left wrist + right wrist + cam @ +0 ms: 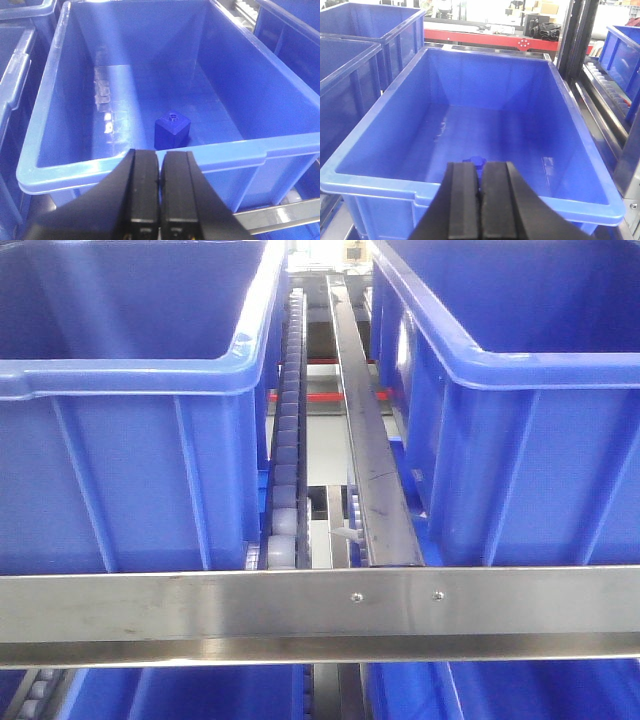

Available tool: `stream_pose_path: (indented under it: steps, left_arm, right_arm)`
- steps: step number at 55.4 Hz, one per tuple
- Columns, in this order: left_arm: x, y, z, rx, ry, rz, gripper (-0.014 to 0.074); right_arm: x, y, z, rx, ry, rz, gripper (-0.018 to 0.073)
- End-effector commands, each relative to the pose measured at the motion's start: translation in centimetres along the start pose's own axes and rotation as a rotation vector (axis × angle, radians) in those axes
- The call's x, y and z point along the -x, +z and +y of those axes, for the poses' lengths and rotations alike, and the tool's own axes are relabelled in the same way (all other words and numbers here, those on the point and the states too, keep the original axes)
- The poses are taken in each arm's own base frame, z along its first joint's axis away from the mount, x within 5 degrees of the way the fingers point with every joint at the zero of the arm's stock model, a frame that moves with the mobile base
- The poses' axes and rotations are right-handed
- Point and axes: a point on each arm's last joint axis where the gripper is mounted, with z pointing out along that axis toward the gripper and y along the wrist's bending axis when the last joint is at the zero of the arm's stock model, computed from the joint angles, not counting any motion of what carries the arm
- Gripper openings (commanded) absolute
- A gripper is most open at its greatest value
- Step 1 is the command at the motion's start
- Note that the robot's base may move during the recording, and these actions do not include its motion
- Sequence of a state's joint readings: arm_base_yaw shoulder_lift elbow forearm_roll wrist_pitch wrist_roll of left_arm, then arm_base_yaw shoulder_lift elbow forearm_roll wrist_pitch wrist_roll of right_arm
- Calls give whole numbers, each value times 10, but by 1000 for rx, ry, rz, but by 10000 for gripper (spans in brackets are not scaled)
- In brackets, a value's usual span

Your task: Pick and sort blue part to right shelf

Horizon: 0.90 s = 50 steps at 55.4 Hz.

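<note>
On the right shelf (320,615), a stainless-steel rack with a flat front rail and grey roller tracks (285,455), stand large open blue plastic crates. The left wrist view looks down into one crate (40,165), where a small blue cube-shaped part with a round boss on top (172,130) sits on the floor close to the near wall, roughly midway along it. The left end effector (160,165) hangs above that near rim with its two black pads pressed together and nothing between them.

The right wrist view shows another crate (600,200). The right end effector (480,192) is likewise closed, pads touching. A small blue piece (474,161) shows just beyond its tips, but whether it is pinched at the tips or lying on the crate floor cannot be told.

Risks, as I judge them: the cube lies so near the wall that a descending left end effector could strike the rim or wedge a pad against the wall. If it goes down still closed, it would only push the part away. Blue on blue gives poor contrast, so a misjudged centre could produce a corner grip that slips. If the right end effector does hold its piece, a marginal tip pinch may drop it early.
</note>
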<state>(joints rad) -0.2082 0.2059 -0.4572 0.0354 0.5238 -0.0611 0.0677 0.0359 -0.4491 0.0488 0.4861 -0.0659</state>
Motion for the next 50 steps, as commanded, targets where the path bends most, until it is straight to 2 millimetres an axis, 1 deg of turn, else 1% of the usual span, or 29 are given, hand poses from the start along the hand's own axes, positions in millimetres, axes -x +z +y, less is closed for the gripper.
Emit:
stream_pose_path:
  steps: [1, 11, 15, 22, 26, 30, 35, 44, 46, 47, 50]
  left_arm:
    - [15, -2, -1, -9, -5, -96, 124]
    - [14, -2, -1, -10, -6, -94, 124]
    - [10, -1, 0, -2, -7, -85, 124]
    - [-1, -3, 2, 50, -41, -133, 124]
    - [-16, -3, 3, 86, -72, -156, 124]
    - [-34, -2, 5, 129, -41, -192, 124]
    - [-58, 5, 7, 155, -19, -228, 124]
    - [-91, 20, 12, 174, -12, -341, 124]
    - [-93, 21, 12, 177, -10, -364, 124]
    - [-95, 22, 12, 174, -13, -325, 124]
    - [-95, 22, 12, 174, -13, -324, 124]
  right_arm:
    - [15, -1, -1, -10, -1, -100, 43]
    - [15, -1, -1, -10, -1, -100, 43]
    - [15, -1, -1, -10, -1, -100, 43]
    - [15, -1, -1, -10, -1, -100, 43]
    - [15, -1, -1, -10, -1, -100, 43]
    - [15, -1, -1, -10, -1, -100, 43]
    - [15, -1, -1, -10, -1, -100, 43]
    - [15, -1, -1, -10, -1, -100, 43]
    - [15, -1, -1, -10, -1, -100, 43]
    - [15, -1, -1, -10, -1, -100, 43]
    - [15, -1, -1, -10, -1, -100, 43]
